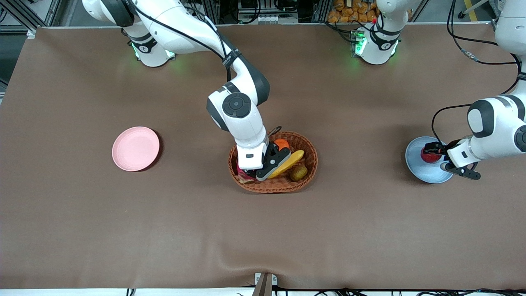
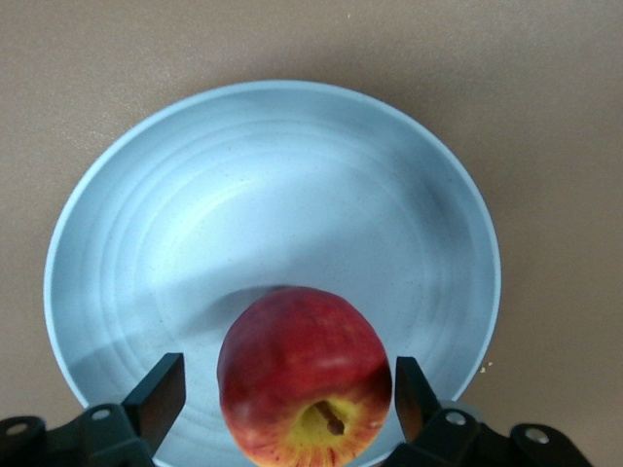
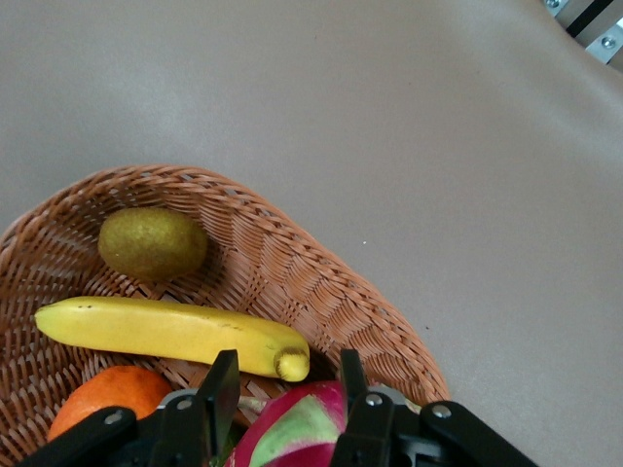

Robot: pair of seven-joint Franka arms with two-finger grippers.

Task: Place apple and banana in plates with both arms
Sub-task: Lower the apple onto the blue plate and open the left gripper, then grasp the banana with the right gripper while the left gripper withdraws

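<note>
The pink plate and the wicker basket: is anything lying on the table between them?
No. In the front view, only bare brown tablecloth stretches from the pink plate to the wicker basket.

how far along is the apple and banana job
About halfway, it seems. The apple sits in the blue plate, and the left gripper stands open around it with gaps on both sides, so that half looks done. The right gripper is above the basket, open by the banana tip, not gripping it. Left: lifting the banana to the empty pink plate.
</note>
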